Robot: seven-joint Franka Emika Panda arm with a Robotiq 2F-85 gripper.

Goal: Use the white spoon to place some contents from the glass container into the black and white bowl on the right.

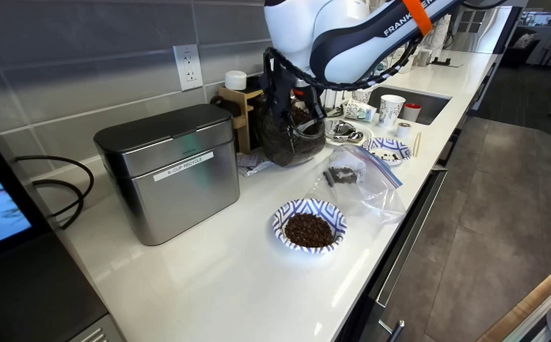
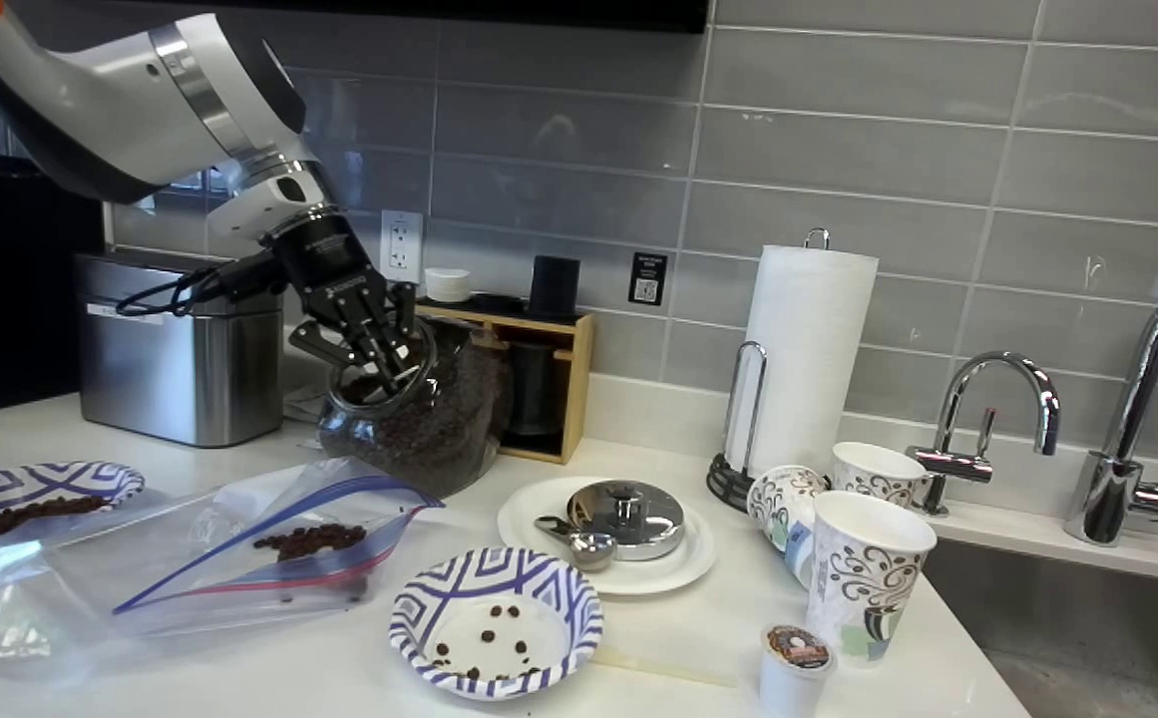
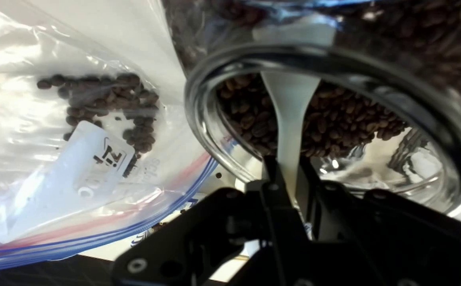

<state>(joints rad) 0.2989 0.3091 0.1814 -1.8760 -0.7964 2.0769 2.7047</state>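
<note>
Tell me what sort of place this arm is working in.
Probably an office kitchen or break room, judging by the steel bin labelled K-CUP RECYCLE, the sink and the patterned paper cups.

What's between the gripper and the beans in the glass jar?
Wrist view: the white spoon, handle in the gripper, head inside the glass jar. Contact with the beans isn't clear.

arm (image 1: pixel 346 45): white, black; 1 orange band (image 1: pixel 418 17); black cable (image 1: pixel 339 86); gripper (image 3: pixel 287 162): black, silver screws (image 3: pixel 137 265)
</note>
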